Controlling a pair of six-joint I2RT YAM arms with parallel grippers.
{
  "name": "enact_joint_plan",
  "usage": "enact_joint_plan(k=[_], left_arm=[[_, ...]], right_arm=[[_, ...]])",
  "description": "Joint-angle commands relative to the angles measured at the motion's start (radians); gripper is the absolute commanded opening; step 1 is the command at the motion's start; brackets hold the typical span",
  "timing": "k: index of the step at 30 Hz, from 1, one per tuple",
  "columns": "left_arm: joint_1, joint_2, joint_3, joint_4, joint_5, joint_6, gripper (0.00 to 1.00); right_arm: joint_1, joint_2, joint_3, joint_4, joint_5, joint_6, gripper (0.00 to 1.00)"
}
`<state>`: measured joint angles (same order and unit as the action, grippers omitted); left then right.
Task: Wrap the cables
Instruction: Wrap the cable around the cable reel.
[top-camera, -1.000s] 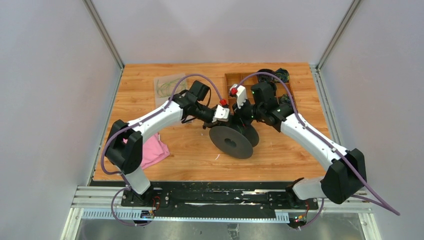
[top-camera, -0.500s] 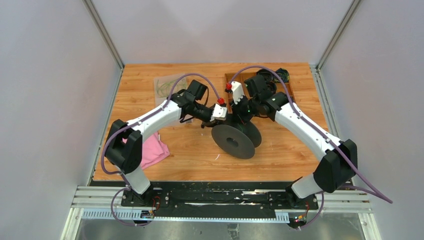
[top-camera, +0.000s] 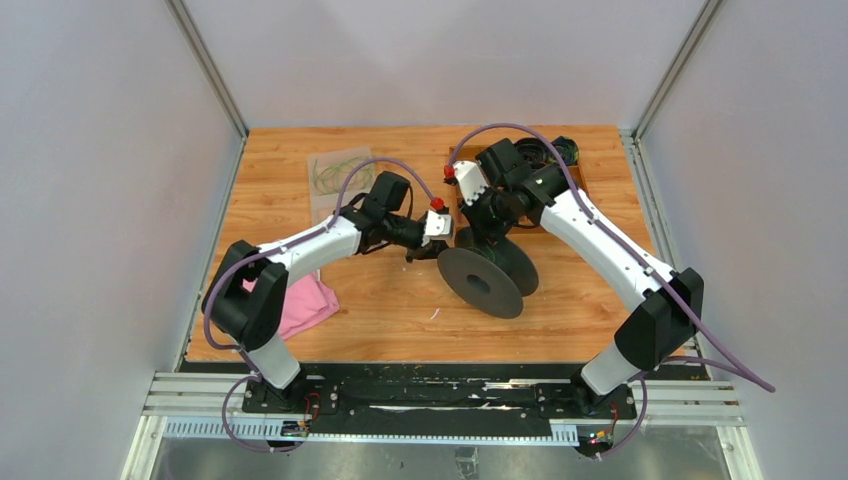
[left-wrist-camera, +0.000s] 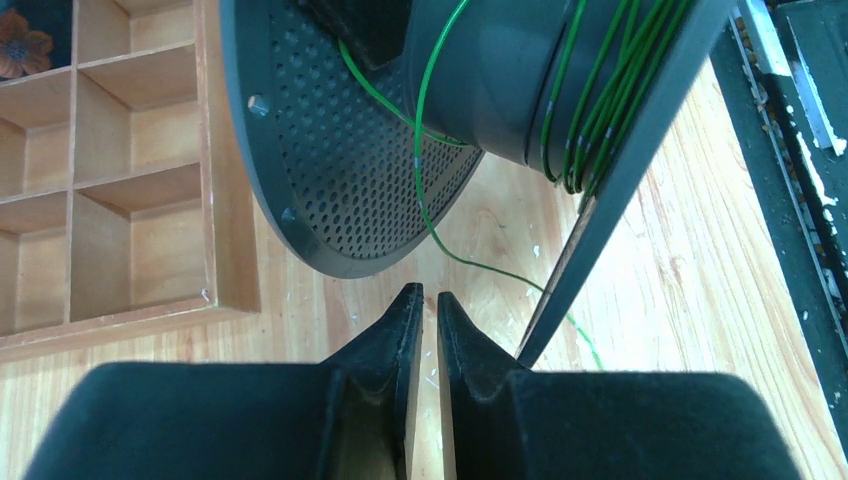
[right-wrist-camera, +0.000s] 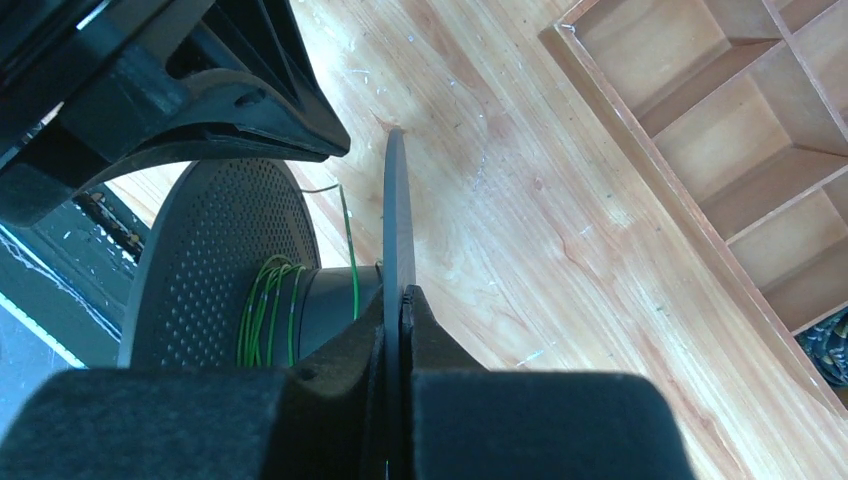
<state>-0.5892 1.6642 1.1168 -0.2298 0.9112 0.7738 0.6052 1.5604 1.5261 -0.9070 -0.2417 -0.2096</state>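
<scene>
The right gripper pinches the rim of the big round black plastic spool. The left gripper, bottom middle, is almost pressed together and empty, near the thin green cable.

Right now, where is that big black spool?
In the top view the spool stands on edge near mid-table, between the left gripper and right gripper, just in front of the wooden tray.

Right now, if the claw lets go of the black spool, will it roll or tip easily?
Probably rolls: the spool rests on its round flanges, only the right claw pinching one rim. Its loose green cable looks floppy and may unwind.
</scene>
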Motion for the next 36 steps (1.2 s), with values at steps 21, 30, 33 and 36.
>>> enact_joint_plan(k=[21,30,33,36], left_arm=[[0.123,-0.272,-0.202,0.288,-0.067,-0.309,0.50],[0.111,-0.365,-0.215,0.299,-0.243,-0.441,0.74],[0.106,-0.398,-0.227,0.294,-0.243,-0.414,0.82],[0.105,-0.405,-0.208,0.261,-0.207,-0.378,0.82]], right_arm=[[0.025,0.058,0.229,-0.076,0.206,0.061,0.00],[0.025,0.080,0.234,-0.029,0.051,0.127,0.01],[0.025,0.085,0.214,0.003,0.001,0.139,0.01],[0.027,0.091,0.189,0.029,-0.018,0.143,0.01]])
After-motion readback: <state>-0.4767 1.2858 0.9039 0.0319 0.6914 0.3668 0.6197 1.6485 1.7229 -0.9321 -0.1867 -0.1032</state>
